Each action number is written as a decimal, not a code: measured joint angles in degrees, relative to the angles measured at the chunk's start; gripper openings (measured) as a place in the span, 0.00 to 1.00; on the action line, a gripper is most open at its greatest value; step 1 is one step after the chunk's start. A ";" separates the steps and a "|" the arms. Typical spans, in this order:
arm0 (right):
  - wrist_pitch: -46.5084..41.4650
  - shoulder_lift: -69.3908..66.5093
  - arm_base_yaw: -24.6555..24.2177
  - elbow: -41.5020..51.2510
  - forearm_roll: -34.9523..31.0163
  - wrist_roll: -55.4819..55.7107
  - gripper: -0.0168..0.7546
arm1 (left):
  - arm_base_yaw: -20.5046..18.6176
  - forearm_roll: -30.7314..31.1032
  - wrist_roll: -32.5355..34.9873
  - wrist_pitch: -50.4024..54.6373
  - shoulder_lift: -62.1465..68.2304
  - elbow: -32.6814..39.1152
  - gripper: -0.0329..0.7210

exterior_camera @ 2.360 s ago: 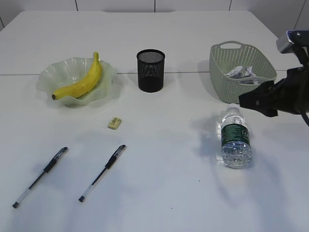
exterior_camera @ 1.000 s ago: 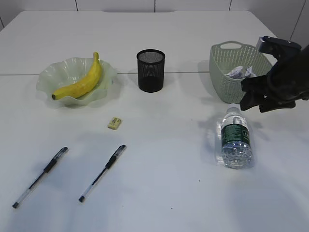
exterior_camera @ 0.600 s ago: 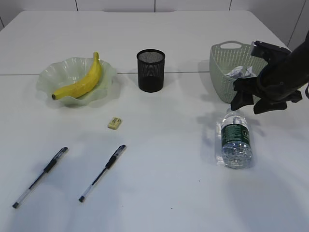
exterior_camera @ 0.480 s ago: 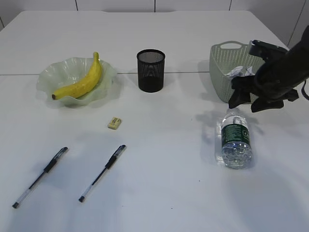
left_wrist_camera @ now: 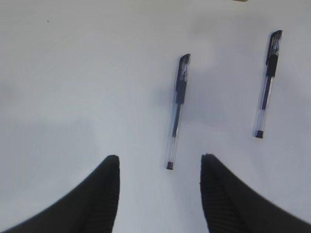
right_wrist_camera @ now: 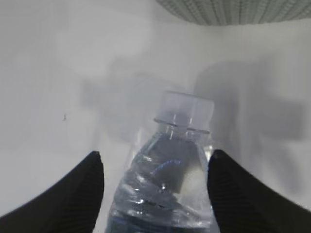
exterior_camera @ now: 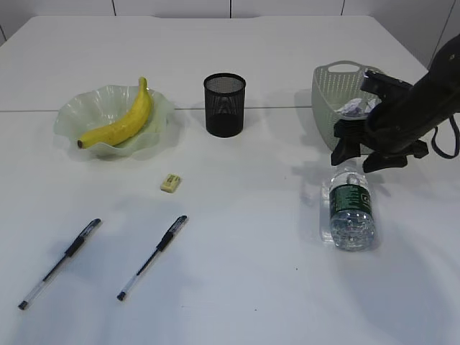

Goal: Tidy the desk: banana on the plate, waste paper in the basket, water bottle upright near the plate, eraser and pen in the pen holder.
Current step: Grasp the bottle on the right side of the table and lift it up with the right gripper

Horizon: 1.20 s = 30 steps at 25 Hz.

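Item: right gripper [exterior_camera: 357, 153]. Over the last moments it has swung in from the right edge of the counter [exterior_camera: 237, 302], past the basket [exterior_camera: 357, 108], and come down to hover over the cap end of the water bottle [exterior_camera: 350, 207]. Its jaws have widened on the way and stand spread with nothing between them; in the right wrist view the two fingers flank the bottle's neck without touching it.

Judgement: the approach to the bottle is under way, and a grasp to set it upright looks like the step in hand.

Item: water bottle. Lying on its side, cap toward the basket, well apart from the plate [exterior_camera: 72, 115]. Dark green label; its print is too small to read.

Item: banana [exterior_camera: 122, 121]. Already on the plate.

Item: waste paper [exterior_camera: 356, 108]. Crumpled, inside the basket.

Item: eraser [exterior_camera: 170, 182]. Loose on the counter, below the pen holder [exterior_camera: 224, 105]; dark marking, illegible.

Item: two pens [left_wrist_camera: 177, 109] [left_wrist_camera: 267, 82]. Loose on the counter, not yet in the holder.

Item: left gripper [left_wrist_camera: 158, 162]. Parted and empty above the pens.
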<state>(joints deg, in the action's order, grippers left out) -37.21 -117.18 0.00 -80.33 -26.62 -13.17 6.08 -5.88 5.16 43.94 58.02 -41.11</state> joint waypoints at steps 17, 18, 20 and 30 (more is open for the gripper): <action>1.28 -6.38 0.00 -5.11 -0.04 2.37 0.67 | 0.00 0.00 0.00 0.00 0.00 0.00 0.55; 1.28 -6.72 0.00 -5.19 -0.04 2.42 0.67 | 0.00 0.00 0.00 0.00 0.00 0.00 0.55; 1.02 -7.49 0.00 -5.19 -0.04 2.55 0.67 | 0.00 0.00 0.00 0.00 0.00 0.00 0.55; -0.40 -7.85 0.00 -5.32 0.83 2.78 0.49 | 0.00 0.00 0.00 0.00 0.00 0.00 0.55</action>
<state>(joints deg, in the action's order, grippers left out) -37.61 -125.02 0.00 -85.65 -25.78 -10.39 6.08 -5.88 5.16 43.94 58.02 -41.11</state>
